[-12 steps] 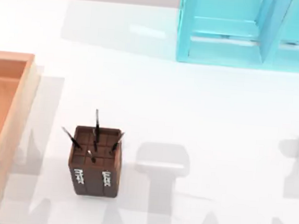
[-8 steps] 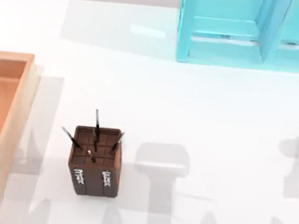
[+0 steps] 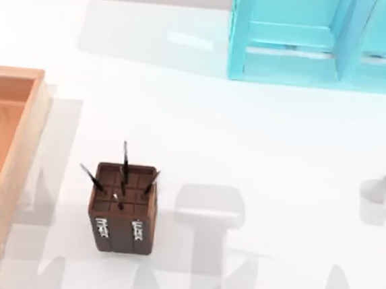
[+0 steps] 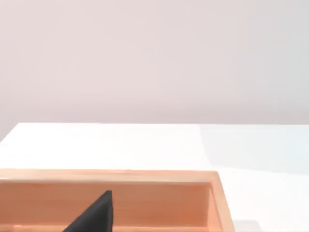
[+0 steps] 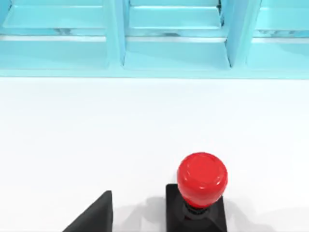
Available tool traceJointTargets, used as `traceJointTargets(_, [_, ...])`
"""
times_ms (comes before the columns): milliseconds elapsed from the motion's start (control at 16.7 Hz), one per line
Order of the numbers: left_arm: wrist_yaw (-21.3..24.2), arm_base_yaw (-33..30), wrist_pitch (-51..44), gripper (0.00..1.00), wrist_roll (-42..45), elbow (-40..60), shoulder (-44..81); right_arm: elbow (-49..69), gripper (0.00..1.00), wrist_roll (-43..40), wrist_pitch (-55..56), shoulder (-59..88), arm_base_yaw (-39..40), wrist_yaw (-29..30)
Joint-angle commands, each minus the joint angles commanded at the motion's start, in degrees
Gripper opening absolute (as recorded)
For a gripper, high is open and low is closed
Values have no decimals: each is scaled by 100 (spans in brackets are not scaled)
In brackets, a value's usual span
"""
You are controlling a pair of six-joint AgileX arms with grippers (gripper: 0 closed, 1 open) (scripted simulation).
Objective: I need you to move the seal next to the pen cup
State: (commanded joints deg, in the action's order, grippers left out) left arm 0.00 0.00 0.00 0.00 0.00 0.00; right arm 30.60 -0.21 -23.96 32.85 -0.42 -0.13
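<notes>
Change: shadows at the table's (image 3: 261,137) right shifted since a moment earlier, suggesting the right arm had begun moving; objects stayed put
Seal (image 5: 200,191): at the far right edge, upright, well apart from the pen cup (image 3: 123,209)
Right gripper: near the seal; jaw state I cannot tell
Left arm: parked over the wooden tray (image 3: 8,135); jaws likewise unclear
Meaning: approach under way, grasp not yet made

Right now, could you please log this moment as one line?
seal: upright on table, ungrasped | pen cup: apart, toward table's left | right gripper: near seal | left gripper: over wooden tray
</notes>
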Motion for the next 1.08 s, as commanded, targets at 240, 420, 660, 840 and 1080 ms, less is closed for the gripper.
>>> traceJointTargets(240, [0,0,0,100,0,0,0,2003,100,-24,-1621,2516,-48,21])
traceJointTargets(420, [0,0,0,100,0,0,0,3386,100,-41,-2803,4222,-75,31])
traceJointTargets(660, [0,0,0,100,0,0,0,5030,100,-53,-4111,6062,-103,32])
traceJointTargets(840, [0,0,0,100,0,0,0,6003,100,-58,-4802,7107,-119,26])
traceJointTargets(1080, [0,0,0,100,0,0,0,6667,100,-61,-5259,7766,-130,19])
